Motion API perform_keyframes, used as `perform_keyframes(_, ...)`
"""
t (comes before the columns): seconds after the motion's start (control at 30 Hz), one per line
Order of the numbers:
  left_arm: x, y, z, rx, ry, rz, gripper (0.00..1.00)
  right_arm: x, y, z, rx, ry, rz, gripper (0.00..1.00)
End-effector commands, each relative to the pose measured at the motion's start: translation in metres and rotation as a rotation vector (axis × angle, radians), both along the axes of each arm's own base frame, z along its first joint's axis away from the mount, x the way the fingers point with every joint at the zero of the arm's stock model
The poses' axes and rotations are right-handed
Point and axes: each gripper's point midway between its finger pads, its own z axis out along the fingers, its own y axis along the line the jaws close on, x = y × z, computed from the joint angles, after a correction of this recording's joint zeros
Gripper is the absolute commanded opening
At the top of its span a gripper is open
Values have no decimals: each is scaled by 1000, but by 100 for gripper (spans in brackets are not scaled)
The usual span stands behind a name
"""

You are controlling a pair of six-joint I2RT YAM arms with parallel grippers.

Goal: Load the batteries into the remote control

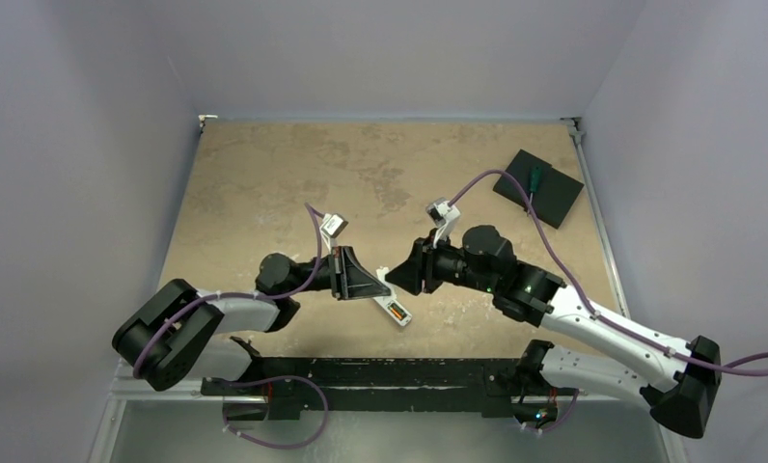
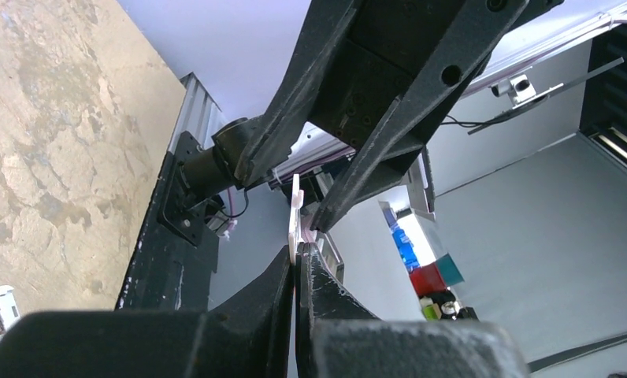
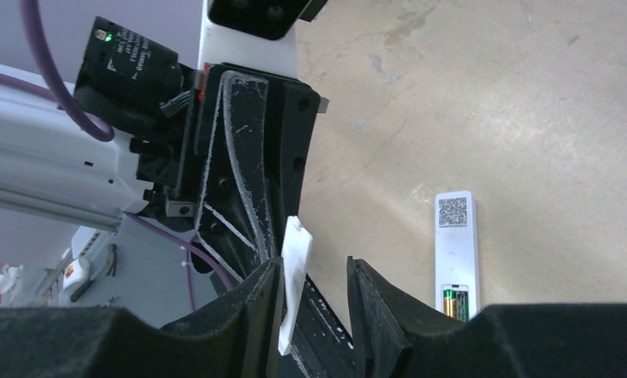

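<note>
Above the middle of the table (image 1: 264, 174), a thin white battery cover (image 3: 294, 272) is pinched by one end in the left jaws, which are pressed together on it, and is presented edge-on between the right jaws. The right jaws are seen partly spread around the cover, one finger (image 3: 259, 315) lying against it and the other standing clear, so no grip from that side is shown. Near the meeting point, towards the arms' bases, the remote control (image 3: 457, 236) is laid flat on the table, back upward, with a code label at one end and its recess uncovered at the other. The batteries (image 3: 455, 302), one dark and one gold-orange, are seen side by side inside that recess. The loading itself is judged to be done, though whether both cells are fully seated cannot be told. What is judged to be left is the cover, which has to be lined up and closed over the open recess. A green-handled screwdriver (image 1: 533, 177) is seen on a black pad (image 1: 554, 203) at the far right corner, well apart from the work.
</note>
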Motion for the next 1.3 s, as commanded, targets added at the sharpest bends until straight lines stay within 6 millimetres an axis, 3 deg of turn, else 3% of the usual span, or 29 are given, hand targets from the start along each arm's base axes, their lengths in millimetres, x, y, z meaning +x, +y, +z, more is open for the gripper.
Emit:
perform_keyframes(0.0, -8, 4, 14, -58, -76, -24, 0, -6, 8, 22, 103, -29, 57, 41)
perform_keyframes(1.03, -15, 6, 18, -125, -45, -79, 0, -18, 31, 31, 208, -9, 186, 18)
perform_keyframes(1.27, -16, 7, 19, -126, -47, -83, 0, -20, 35, 30, 221, 1, 205, 0)
